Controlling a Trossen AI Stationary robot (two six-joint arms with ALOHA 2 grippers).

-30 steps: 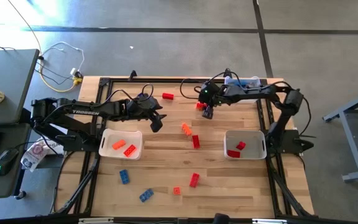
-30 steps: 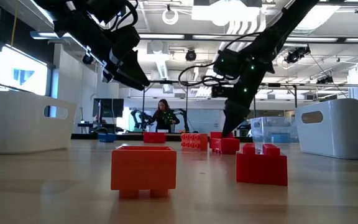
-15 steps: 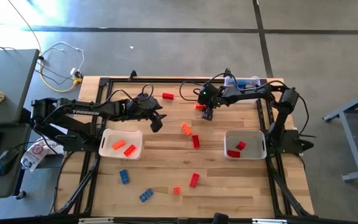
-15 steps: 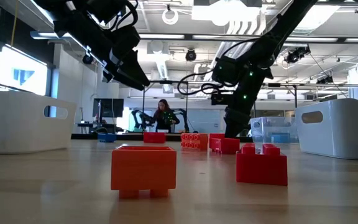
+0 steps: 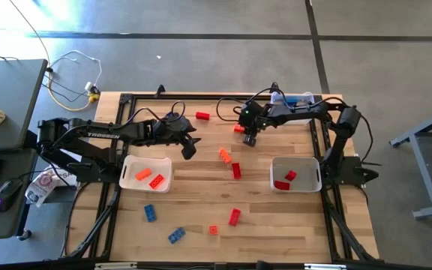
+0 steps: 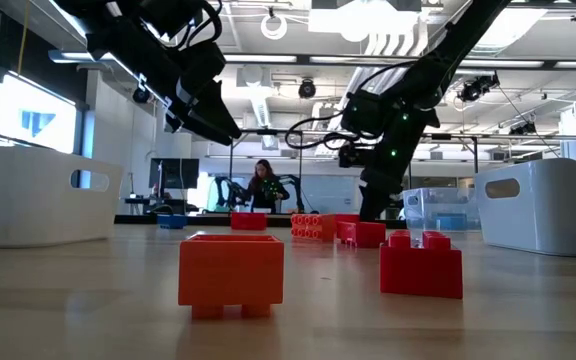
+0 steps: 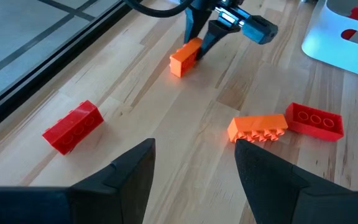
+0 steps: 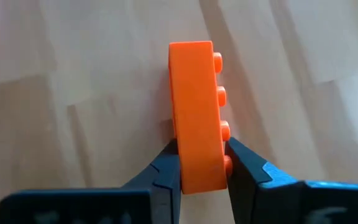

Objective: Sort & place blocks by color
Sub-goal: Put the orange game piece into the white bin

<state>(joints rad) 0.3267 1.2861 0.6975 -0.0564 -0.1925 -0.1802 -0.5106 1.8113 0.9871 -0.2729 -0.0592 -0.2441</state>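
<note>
Sorting under way, mostly unfinished. Left white tray [image 5: 130, 166] holding 2 bricks, 1 orange [image 5: 142, 174] and 1 red [image 5: 156, 181]; right white tray [image 5: 315, 166] holding 2 red bricks [image 5: 286, 180].

Right hand [image 8: 202, 165] low over the far centre of the counter [image 5: 201, 202], fingers closed on the sides of an orange brick [image 8: 196, 112] lying studs sideways; seen from the left wrist camera as the same orange brick [image 7: 185, 56] touching the wood, not yet lifted. Judged step: grasp just made, lift next.

Left hand [image 5: 190, 148] hanging above the counter beside the left tray, fingers half open, holding nothing.

Loose on the counter: red brick [image 5: 202, 115] near the far edge; orange brick [image 5: 224, 155] and red brick [image 5: 236, 170] at centre, just beside each other; red brick [image 5: 234, 217] and small orange brick [image 5: 214, 229] toward the near edge; 2 blue bricks [image 5: 149, 213] [image 5: 176, 235] at near left.

No blue brick in either tray; destination for blue not evident. Left tray already mixing red with orange, so colour rule per tray uncertain. Roughly 4 placed, 1 in hand, 7 left.
</note>
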